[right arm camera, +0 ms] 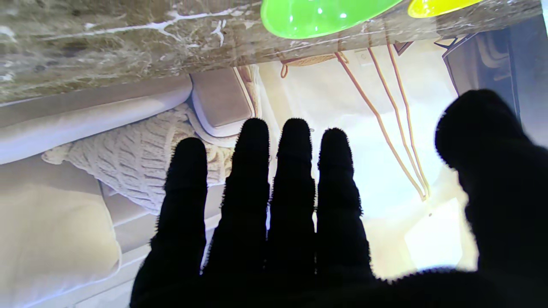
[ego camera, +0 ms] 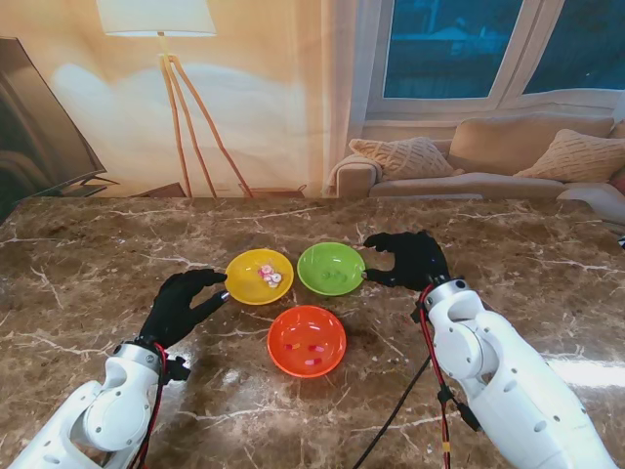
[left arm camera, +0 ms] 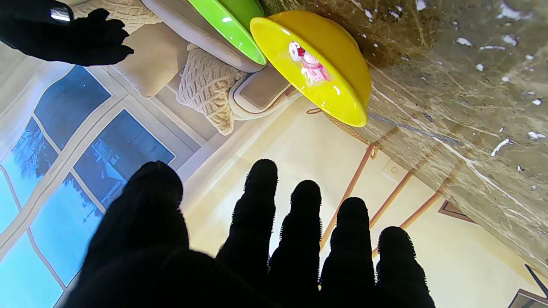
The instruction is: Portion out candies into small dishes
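- Some candies [ego camera: 270, 276] lie in a small pink-and-white cluster in the yellow dish [ego camera: 259, 277]. A few small pale and reddish candies show in the orange dish [ego camera: 307, 340].
- The green dish [ego camera: 331, 269] sits just right of the yellow one and holds a few green candies. The orange dish is nearer to me, between the two. All three stand on the marble desk [ego camera: 88, 264].
- The left hand [ego camera: 183, 306] hovers just left of the yellow dish, its fingers [ego camera: 207, 280] curled toward the rim, thumb apart from them, nothing between.
- The right hand [ego camera: 410, 259] is at the green dish's right edge, fingers bent toward the thumb. They do not touch the rim.
- Step, as I judge it: portioning looks done, all three dishes holding candies, and both hands are poised beside dishes without a candy.
- Next move likely calls for both hands to stay empty and leave the candies in the dishes.
- The left wrist view shows the candies' pink and white wrapping more clearly and its fingers spread, holding nothing. The right wrist view shows its four fingers side by side, thumb well apart, also holding nothing.
- Only the stand view shows the orange dish.
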You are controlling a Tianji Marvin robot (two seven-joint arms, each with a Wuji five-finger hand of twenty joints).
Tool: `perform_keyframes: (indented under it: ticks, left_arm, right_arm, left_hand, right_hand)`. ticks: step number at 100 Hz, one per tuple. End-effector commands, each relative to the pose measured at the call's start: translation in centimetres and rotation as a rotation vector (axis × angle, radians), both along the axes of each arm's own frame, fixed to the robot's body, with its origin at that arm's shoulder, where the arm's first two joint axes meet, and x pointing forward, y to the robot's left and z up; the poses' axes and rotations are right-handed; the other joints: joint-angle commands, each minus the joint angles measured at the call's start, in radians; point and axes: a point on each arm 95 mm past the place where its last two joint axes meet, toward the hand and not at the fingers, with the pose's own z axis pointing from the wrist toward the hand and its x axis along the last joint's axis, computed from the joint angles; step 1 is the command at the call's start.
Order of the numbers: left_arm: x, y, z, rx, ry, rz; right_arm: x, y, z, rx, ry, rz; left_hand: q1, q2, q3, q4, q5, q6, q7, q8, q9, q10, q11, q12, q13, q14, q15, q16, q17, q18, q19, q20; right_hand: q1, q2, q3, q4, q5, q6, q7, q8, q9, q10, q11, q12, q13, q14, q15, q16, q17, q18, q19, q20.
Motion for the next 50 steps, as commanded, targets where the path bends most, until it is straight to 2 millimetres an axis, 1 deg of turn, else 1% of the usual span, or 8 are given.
perform_keyframes:
  ticks: [1,4,8,21,28,30,32,50]
  left_arm:
    - [-0.1,-0.4,0.1,-0.005,-0.003,-0.01]
    - [-0.1,-0.5,0.1,-0.007,-0.004,-0.012]
    - [-0.1,-0.7,0.2,-0.009,-0.004,-0.016]
    - [0.0,-1.2,0.2,-0.03,0.006,-0.031]
    - [0.0,-1.5,0.2,-0.037,0.013,-0.039]
    - [0.0,-1.5,0.2,-0.038,0.014,-0.041]
    - [0.0,-1.6,0.1,-0.039,0.015,-0.043]
    - [-0.1,-2.1,0.0,-0.059,0.023,-0.063]
  right_arm:
    - [-1.3,-0.4,-1.6,-0.001,0.048,0.001]
    - [-1.7,-0.6,-1.7,0.005,0.052,0.003]
    - [-2.1,-0.8,-1.9,0.014,0.056,0.003]
    - [-3.5,-1.3,-2.8,0.043,0.078,0.002]
    - [-4.1,-1.5,-3.3,0.069,0.095,0.004]
    - [-4.2,-1.5,-3.4,0.077,0.098,0.005]
    - [-4.3,-1.5,-3.6,0.083,0.101,0.006]
    - [-5.4,-1.5,-4.7,0.167,0.122,0.019]
  left_hand:
    - [-0.002,0.042,-0.024,-0.008,-0.014,-0.007,-0.011,0.014,-0.022,-0.005,-0.022,-0.019,-0.006,-0.015,-0.017,0.005,-0.005,-0.018,0.026,0.018]
    - [-0.002,0.042,-0.024,-0.008,-0.015,-0.005,-0.012,0.013,-0.025,-0.008,-0.024,-0.024,-0.006,-0.017,-0.017,0.005,-0.003,-0.022,0.033,0.02]
    - [-0.004,0.041,-0.023,-0.008,-0.017,-0.003,-0.014,0.011,-0.028,-0.009,-0.023,-0.043,-0.005,-0.019,-0.018,0.002,-0.007,-0.033,0.067,0.026]
    - [-0.004,0.036,-0.022,-0.006,-0.021,0.003,-0.018,0.007,-0.042,-0.004,-0.023,-0.053,-0.006,-0.024,-0.018,-0.002,0.008,-0.07,0.089,0.015]
    - [-0.007,0.035,-0.022,-0.006,-0.023,0.003,-0.021,0.005,-0.049,-0.005,-0.024,-0.061,-0.009,-0.027,-0.018,-0.005,0.01,-0.077,0.097,0.001]
    - [-0.01,0.033,-0.018,-0.004,-0.024,0.004,-0.026,-0.002,-0.053,-0.005,-0.015,-0.082,-0.008,-0.029,-0.016,-0.016,0.007,-0.078,0.123,-0.051]
    - [-0.011,0.033,-0.017,-0.003,-0.026,0.003,-0.027,-0.004,-0.056,-0.007,-0.014,-0.087,-0.01,-0.03,-0.015,-0.018,0.006,-0.079,0.13,-0.064]
    - [-0.027,0.034,-0.022,-0.003,-0.056,0.011,-0.047,-0.018,-0.087,-0.011,-0.023,-0.097,-0.027,-0.045,-0.024,-0.028,0.006,-0.085,0.138,-0.079]
  right_hand:
    - [-0.03,0.055,-0.086,0.064,-0.044,0.003,-0.026,0.011,-0.04,0.006,-0.042,-0.054,-0.03,0.009,-0.058,-0.048,-0.022,-0.027,-0.038,-0.04]
    - [-0.021,0.113,-0.191,0.088,-0.052,0.003,-0.035,0.01,-0.049,0.006,-0.051,-0.078,-0.035,0.006,-0.08,-0.068,-0.026,-0.029,-0.05,-0.058]
    - [-0.066,0.119,-0.239,0.118,-0.06,0.002,-0.041,0.009,-0.06,0.007,-0.059,-0.094,-0.042,0.002,-0.101,-0.084,-0.036,-0.032,-0.066,-0.073]
    - [-0.179,0.111,-0.146,0.141,-0.095,0.006,-0.07,0.0,-0.107,0.009,-0.094,-0.141,-0.075,-0.015,-0.168,-0.144,-0.057,-0.049,-0.125,-0.123]
    - [-0.226,0.153,-0.121,0.147,-0.12,0.014,-0.096,-0.01,-0.146,0.015,-0.118,-0.172,-0.103,-0.028,-0.198,-0.179,-0.07,-0.074,-0.171,-0.167]
    - [-0.235,0.161,-0.118,0.148,-0.123,0.016,-0.101,-0.012,-0.155,0.015,-0.123,-0.18,-0.109,-0.031,-0.205,-0.188,-0.073,-0.08,-0.183,-0.18]
    - [-0.248,0.175,-0.117,0.149,-0.128,0.018,-0.109,-0.016,-0.165,0.015,-0.128,-0.191,-0.117,-0.034,-0.212,-0.2,-0.078,-0.089,-0.198,-0.196]
    - [-0.321,0.321,-0.152,0.163,-0.178,0.054,-0.155,-0.043,-0.241,0.034,-0.16,-0.252,-0.179,-0.035,-0.245,-0.254,-0.102,-0.144,-0.252,-0.272]
